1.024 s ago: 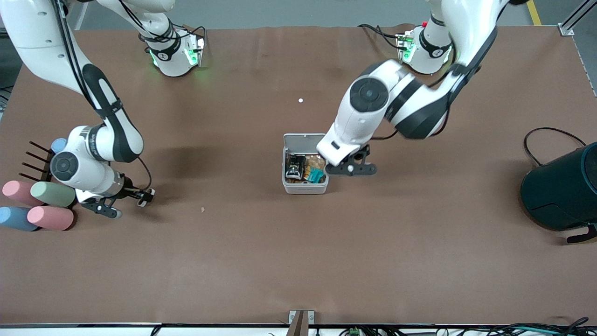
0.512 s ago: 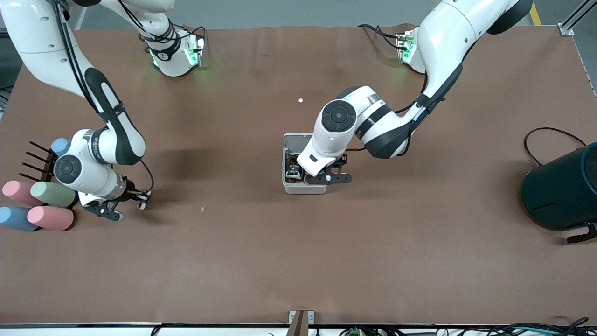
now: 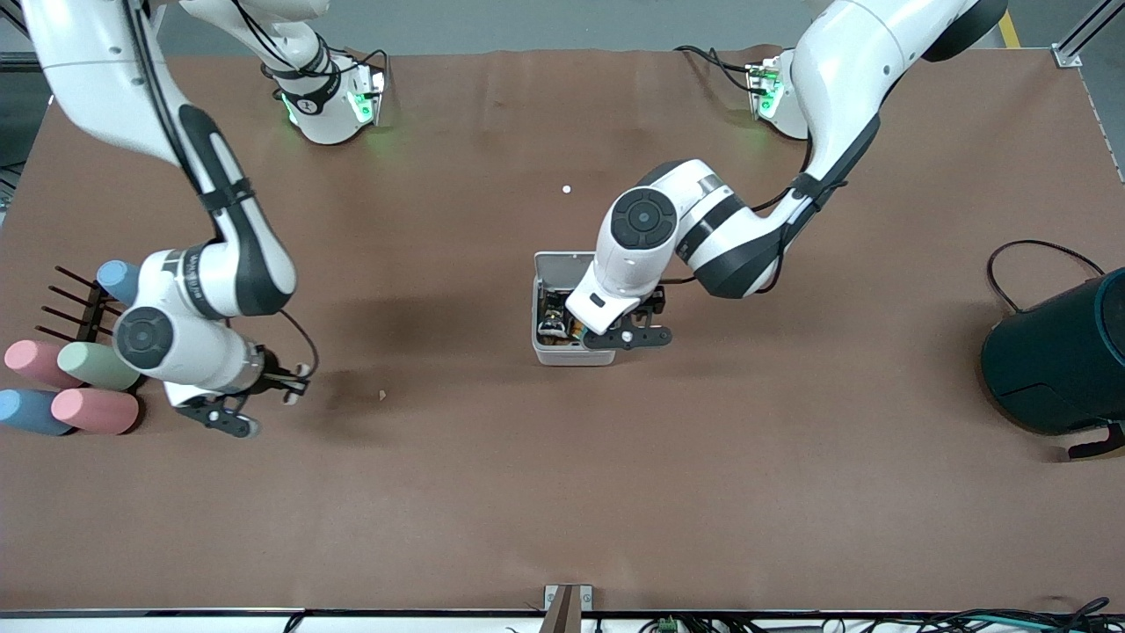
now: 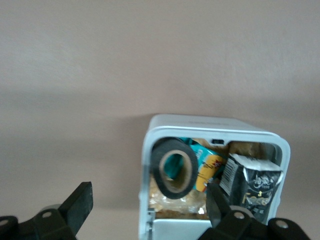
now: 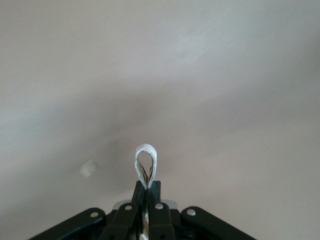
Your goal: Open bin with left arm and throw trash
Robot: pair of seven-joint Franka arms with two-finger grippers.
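Trash rides as a pale loop [image 5: 146, 165] pinched in the closed right hand [image 3: 286, 384] at the frame's lower left, level with the open bin [image 3: 573, 354] at centre, where the open-fingered left hand [image 3: 626, 332] hovers.

No text reads clearly in any view. Dark wrapper [image 4: 254, 184] inside the bin [image 4: 150, 200]: pale print on its face, with barcode-like stripes along one edge; lettering not legible. Orange-and-teal packet [image 4: 207, 165] beside it: printed marks, unreadable. Right arm's forearm [image 3: 180, 268]: small dark lettering, not decipherable.
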